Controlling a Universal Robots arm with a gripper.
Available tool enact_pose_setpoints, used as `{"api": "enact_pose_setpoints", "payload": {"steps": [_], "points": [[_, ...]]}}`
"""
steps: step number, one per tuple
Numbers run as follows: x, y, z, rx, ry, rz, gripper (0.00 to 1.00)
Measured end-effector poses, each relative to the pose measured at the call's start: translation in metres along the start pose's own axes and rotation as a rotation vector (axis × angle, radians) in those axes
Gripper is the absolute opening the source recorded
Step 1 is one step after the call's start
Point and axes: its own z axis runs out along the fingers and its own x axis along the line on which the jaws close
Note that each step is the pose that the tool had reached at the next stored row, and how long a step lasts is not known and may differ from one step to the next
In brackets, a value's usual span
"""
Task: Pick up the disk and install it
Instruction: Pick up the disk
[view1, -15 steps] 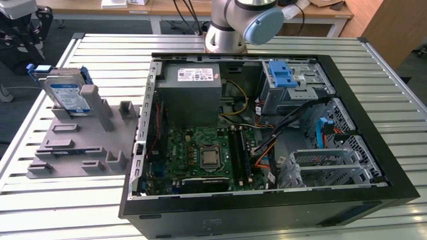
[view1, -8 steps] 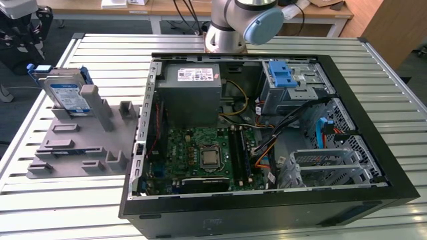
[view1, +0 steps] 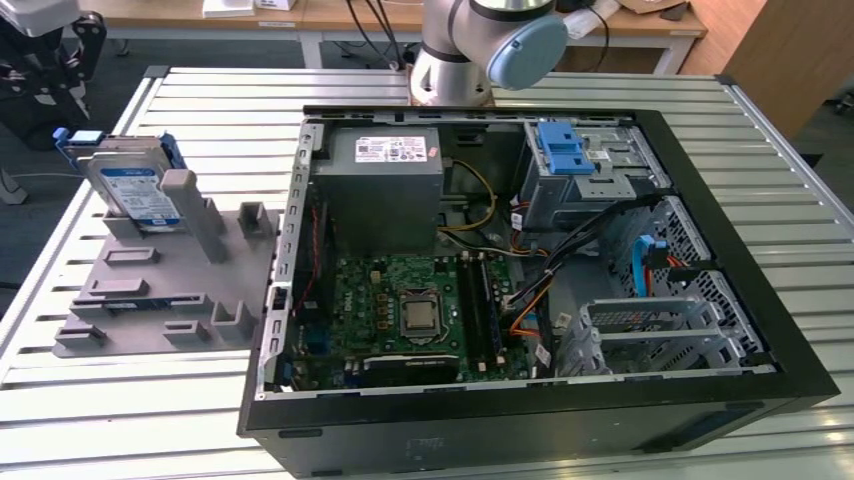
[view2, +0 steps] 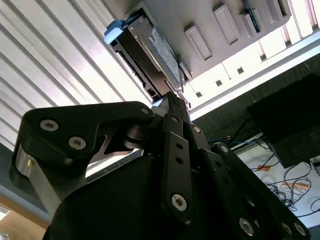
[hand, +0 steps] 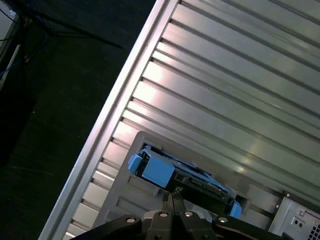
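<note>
I count one disk (view1: 134, 190). It stands on edge in a slot of the one grey fixture plate (view1: 147, 290), at the plate's corner farthest from the exterior camera, close to the tabletop's (view1: 134, 410) edge on the exterior view's left. Its white-and-blue label faces that camera, and the blue carrier frames it.

Just beside the plate, in the middle of the tabletop, lies one open computer case (view1: 534, 425). Inside it I count one grey power supply box (view1: 387, 190), one green motherboard (view1: 414, 310) and one grey drive cage with a blue handle (view1: 567, 160). The disk is well apart from that cage. One arm (view1: 461, 50) rises from the tabletop's far edge.

The exterior view gives me the whole layout and the inside of the case. The first wrist view gives me the gripper (hand: 172, 197) looking down on the disk's (hand: 190, 180) upper edge and blue carrier, with the tabletop's slats and its edge alongside. The second wrist view shows the gripper (view2: 171, 97) from behind its linkage, with the disk's (view2: 155, 55) label face beyond the tips.

In both wrist views the fingers are pressed together with nothing between them, and the tips line up with the disk. I cannot tell whether they touch it
</note>
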Motion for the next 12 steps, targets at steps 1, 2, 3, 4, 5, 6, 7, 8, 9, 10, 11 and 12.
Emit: {"api": "enact_pose_setpoints", "payload": {"steps": [1, 2, 3, 4, 5, 6, 7, 8, 9, 10, 11, 12], "points": [[0.0000, 0.0000, 0.0000, -0.0003, 0.0007, -0.016, 0.11], [0.0000, 0.0000, 0.0000, -0.0006, 0.0014, -0.033, 0.11], [0.0000, 0.0000, 0.0000, -0.0010, 0.0022, -0.051, 0.11], [0.0000, 0.0000, 0.0000, -0.0014, 0.0030, -0.068, 0.11], [0.0000, 0.0000, 0.0000, -0.0016, 0.0037, -0.085, 0.11], [0.0000, 0.0000, 0.0000, -0.0020, 0.0044, -0.102, 0.11], [0.0000, 0.0000, 0.0001, -0.0023, 0.0052, -0.118, 0.11], [0.0000, 0.0000, 0.0000, -0.0026, 0.0059, -0.134, 0.11], [0.0000, 0.0000, 0.0000, -0.0029, 0.0067, -0.151, 0.11], [0.0000, 0.0000, 0.0000, -0.0031, 0.0071, -0.161, 0.11], [0.0000, 0.0000, 0.0001, -0.0032, 0.0072, -0.164, 0.11], [0.0000, 0.0000, 0.0001, -0.0032, 0.0072, -0.165, 0.11]]}}
